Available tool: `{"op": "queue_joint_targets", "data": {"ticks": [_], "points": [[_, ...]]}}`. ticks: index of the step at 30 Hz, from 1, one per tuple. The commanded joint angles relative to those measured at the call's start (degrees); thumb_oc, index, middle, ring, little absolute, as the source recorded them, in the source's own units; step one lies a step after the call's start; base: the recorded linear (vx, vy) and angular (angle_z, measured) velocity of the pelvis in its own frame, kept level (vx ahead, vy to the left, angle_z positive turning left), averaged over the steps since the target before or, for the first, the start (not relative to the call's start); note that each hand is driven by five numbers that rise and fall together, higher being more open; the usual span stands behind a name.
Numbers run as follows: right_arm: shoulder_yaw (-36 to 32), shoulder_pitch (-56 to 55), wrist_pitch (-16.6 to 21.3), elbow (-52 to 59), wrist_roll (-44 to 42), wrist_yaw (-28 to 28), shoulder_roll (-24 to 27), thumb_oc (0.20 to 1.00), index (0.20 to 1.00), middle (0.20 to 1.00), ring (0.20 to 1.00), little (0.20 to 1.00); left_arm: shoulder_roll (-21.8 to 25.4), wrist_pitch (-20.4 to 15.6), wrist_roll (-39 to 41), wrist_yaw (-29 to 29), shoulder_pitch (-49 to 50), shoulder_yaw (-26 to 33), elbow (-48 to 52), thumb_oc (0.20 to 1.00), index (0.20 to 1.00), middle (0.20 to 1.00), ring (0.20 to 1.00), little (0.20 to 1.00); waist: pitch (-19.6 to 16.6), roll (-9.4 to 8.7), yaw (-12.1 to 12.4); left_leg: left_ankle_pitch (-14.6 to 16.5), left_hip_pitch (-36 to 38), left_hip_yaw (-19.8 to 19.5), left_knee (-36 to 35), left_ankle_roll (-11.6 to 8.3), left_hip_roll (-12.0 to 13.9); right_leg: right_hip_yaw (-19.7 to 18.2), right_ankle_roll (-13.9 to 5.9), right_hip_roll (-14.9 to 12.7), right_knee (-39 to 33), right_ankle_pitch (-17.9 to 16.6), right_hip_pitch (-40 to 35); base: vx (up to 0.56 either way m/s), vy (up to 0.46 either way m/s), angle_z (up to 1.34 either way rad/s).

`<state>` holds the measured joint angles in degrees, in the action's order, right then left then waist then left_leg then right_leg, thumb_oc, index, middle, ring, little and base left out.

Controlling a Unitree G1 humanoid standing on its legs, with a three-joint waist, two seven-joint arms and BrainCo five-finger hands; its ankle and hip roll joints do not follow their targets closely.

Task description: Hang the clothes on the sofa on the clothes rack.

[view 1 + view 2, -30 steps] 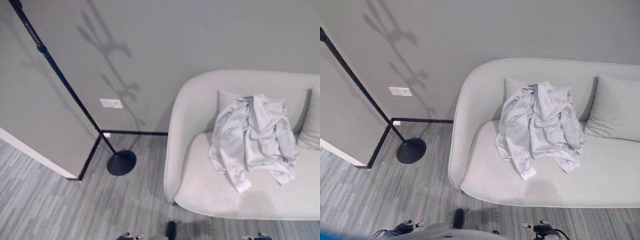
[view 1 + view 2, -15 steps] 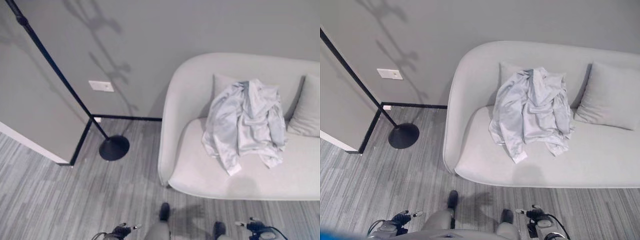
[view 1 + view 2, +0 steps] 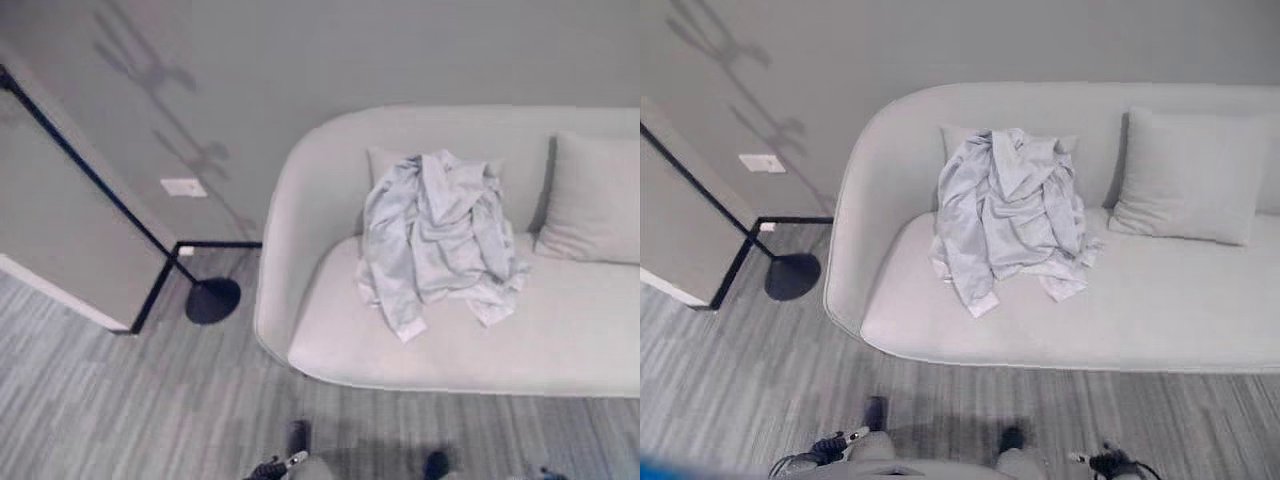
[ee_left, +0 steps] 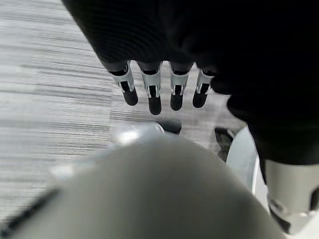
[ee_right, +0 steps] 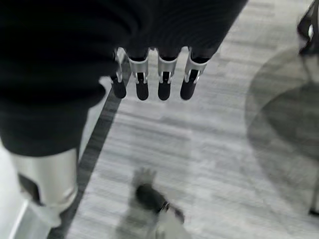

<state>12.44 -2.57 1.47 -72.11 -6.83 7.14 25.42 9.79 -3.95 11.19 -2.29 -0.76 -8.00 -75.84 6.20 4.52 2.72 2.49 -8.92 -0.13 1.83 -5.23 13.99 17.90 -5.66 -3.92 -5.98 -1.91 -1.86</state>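
A crumpled pale grey garment [image 3: 435, 235] lies on the light grey sofa [image 3: 560, 350], draped from the backrest down onto the seat, one sleeve reaching toward the front edge. The clothes rack [image 3: 90, 180] is a thin black pole leaning up to the left from a round black base [image 3: 212, 300] on the floor, left of the sofa's rounded end. My left hand [image 4: 152, 97] hangs low over the carpet with straight fingers and holds nothing. My right hand [image 5: 142, 84] hangs the same way, open and empty. Both hands are far from the garment.
A grey cushion [image 3: 1190, 175] leans on the backrest right of the garment, and another cushion [image 3: 958, 140] sits behind it. A wall corner with a black baseboard strip [image 3: 155, 290] juts out by the rack. A white wall socket [image 3: 183, 187] is nearby. Striped grey carpet [image 3: 120, 400] lies before the sofa.
The whole picture has shifted: the camera has turned right, so the sofa and garment sit nearer the middle and the rack nearer the left edge. Nothing itself has moved.
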Motion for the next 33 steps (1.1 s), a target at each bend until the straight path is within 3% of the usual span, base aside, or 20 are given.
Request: {"op": "queue_joint_targets", "data": {"ticks": [1, 2, 3, 8, 15, 20, 28, 31, 33], "points": [[-0.44, 6.78, 0.82, -0.66, -0.57, 0.64, -2.12, 1.000, 1.000, 1.000, 1.000, 1.000, 4.34, -1.31, 2.16, -0.12, -4.99, -0.99, -0.24, 1.000, 1.000, 1.000, 1.000, 1.000, 0.71, -3.66, 0.70, -9.61, 4.34, -1.16, -6.83, -3.41, -4.67, -1.84, -5.54, -3.71, 0.98, 0.68, 3.14, 0.07, -0.295, -0.37], [-0.78, 6.50, 0.96, -1.07, -0.79, 0.54, -1.54, 1.000, 1.000, 1.000, 1.000, 1.000, 4.36, -1.26, 1.64, 0.24, -4.88, -0.88, -0.73, 1.000, 1.000, 1.000, 1.000, 1.000, 0.49, -3.31, 0.87, -8.24, 4.89, -2.37, -6.83, -1.98, -8.48, -2.22, -5.09, -2.32, 0.98, 0.72, 2.78, 0.06, -0.247, -0.06], [-0.92, 6.49, 1.00, -1.20, -1.06, 0.54, -1.47, 1.000, 1.000, 1.000, 1.000, 1.000, 4.43, -1.29, 1.46, 0.45, -4.80, -0.94, -0.85, 1.000, 1.000, 1.000, 1.000, 1.000, 0.65, -3.15, 1.02, -7.94, 5.23, -1.85, -6.83, -1.49, -9.44, -2.42, -4.95, -1.66, 0.98, 0.99, 2.54, 0.07, -0.247, 0.09], [-1.18, 6.04, 1.26, -1.37, -2.06, 0.37, -2.31, 1.000, 1.000, 1.000, 1.000, 1.000, 4.58, -0.90, -0.20, 0.93, -3.83, -0.90, -2.09, 1.000, 1.000, 1.000, 1.000, 1.000, 0.90, -3.20, 1.37, -6.72, 5.65, -2.84, -6.83, 0.19, -12.99, -3.12, -4.33, -0.27, 0.98, 0.82, 2.63, 0.05, -0.143, 0.11], [-0.38, 5.21, 0.89, -1.40, -1.88, -0.25, -3.86, 1.000, 1.000, 1.000, 1.000, 1.000, 3.72, -0.35, -1.40, 1.77, -3.16, -1.30, -2.91, 1.000, 1.000, 1.000, 1.000, 1.000, 1.24, -3.40, 1.74, -7.17, 2.75, -2.81, -6.83, 0.88, -16.34, -3.19, -4.42, 0.46, 0.98, 0.79, 1.76, 0.08, -0.055, 0.06], [0.13, 4.41, 0.78, -1.48, -1.24, -0.29, -4.59, 1.000, 1.000, 1.000, 1.000, 1.000, 3.32, -0.13, -2.20, 1.93, -2.88, -2.17, -2.11, 1.000, 1.000, 1.000, 1.000, 1.000, 0.82, -1.91, 0.91, -7.68, 3.74, -1.19, -6.83, 1.66, -17.11, -3.17, -3.35, 1.60, 1.53, 1.87, 0.86, 0.10, 0.091, 0.09], [0.28, 4.31, 0.51, -1.72, -0.59, -0.81, -5.51, 1.000, 1.000, 1.000, 1.000, 1.000, 3.94, -0.53, -1.35, 1.75, -3.13, -1.88, -0.88, 1.000, 1.000, 1.000, 1.000, 1.000, -0.56, -2.84, 1.43, -5.60, 6.92, -0.74, -6.83, 2.35, -17.26, -4.02, -4.08, 0.11, 1.92, 2.14, -1.17, 0.11, 0.111, -0.04], [0.87, 5.20, 0.44, -0.88, 0.10, -1.15, -5.94, 1.000, 1.000, 1.000, 1.000, 1.000, 4.95, 0.02, -2.03, 1.90, -3.03, -1.16, -1.35, 1.000, 1.000, 1.000, 1.000, 1.000, -0.13, -3.07, 2.51, -4.06, 8.44, 0.33, -6.83, 4.14, -17.48, -5.62, -4.74, -2.95, 10.54, 3.25, 1.62, 0.10, 0.248, -0.17], [1.00, 5.58, 0.53, -0.56, 0.02, -1.23, -5.95, 1.000, 1.000, 1.000, 1.000, 1.000, 5.38, 0.10, -2.18, 1.95, -3.11, -1.09, -1.52, 1.000, 1.000, 1.000, 1.000, 1.000, 0.30, -3.01, 2.57, -3.91, 8.71, 0.62, -6.83, 4.43, -17.36, -5.97, -4.89, -3.55, 14.28, 3.42, 3.34, 0.03, 0.110, -0.42]]}}
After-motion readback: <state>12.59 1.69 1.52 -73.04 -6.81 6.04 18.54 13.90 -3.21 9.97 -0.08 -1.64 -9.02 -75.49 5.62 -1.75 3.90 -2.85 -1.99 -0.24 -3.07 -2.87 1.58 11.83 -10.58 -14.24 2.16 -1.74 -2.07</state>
